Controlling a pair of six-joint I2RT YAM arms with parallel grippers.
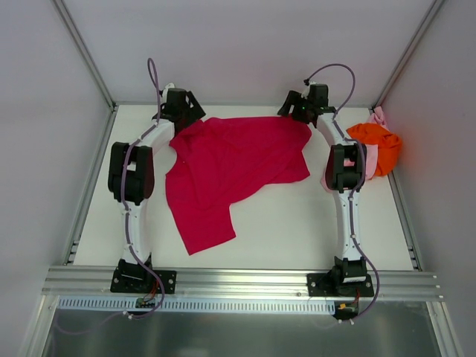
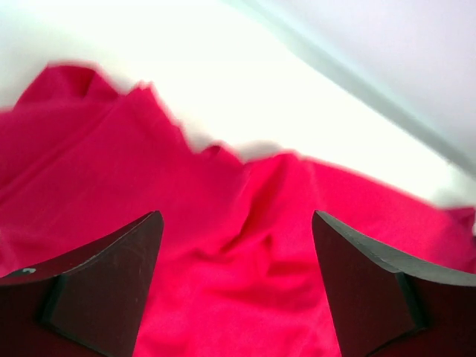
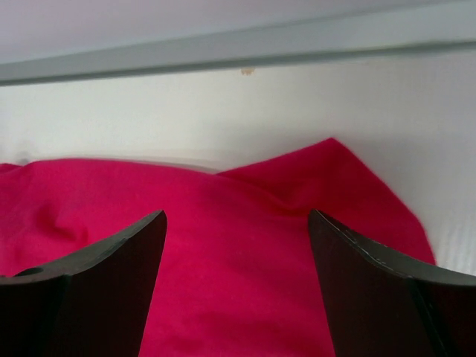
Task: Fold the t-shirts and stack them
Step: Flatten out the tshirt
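**Hovering wide open over the far edge of the crimson shirt**

The crimson t-shirt [image 1: 238, 167] lies spread and rumpled across the middle of the white table [image 1: 297, 230]. Its far edge runs between the two arms' ends, and one flap trails toward the near left. The left gripper [image 1: 181, 111] sits at the shirt's far left corner and the right gripper [image 1: 299, 108] at its far right corner, both close to the back wall [image 1: 245, 52].

The wrist cameras give what the overhead view cannot: each gripper's jaws stand far apart, with nothing pinched between them. In the left wrist view the red cloth fills the gap between the jaws and runs under both. It is creased into ridges, with its jagged edge and bare table beyond. In the right wrist view the cloth likewise lies below and between the jaws. It ends in a blunt corner just past the right-hand jaw, with the foot of the wall behind. Whether either pair of tips actually touches the fabric is hard to say from these angles; they look to be just above it.

Only the overhead view shows the other garments. The orange t-shirt [image 1: 381, 143] is bunched in a heap at the table's far right, beside the right arm. It rests on the pale pink t-shirt [image 1: 380, 114], which peeks out around it. Both lie apart from the crimson one.
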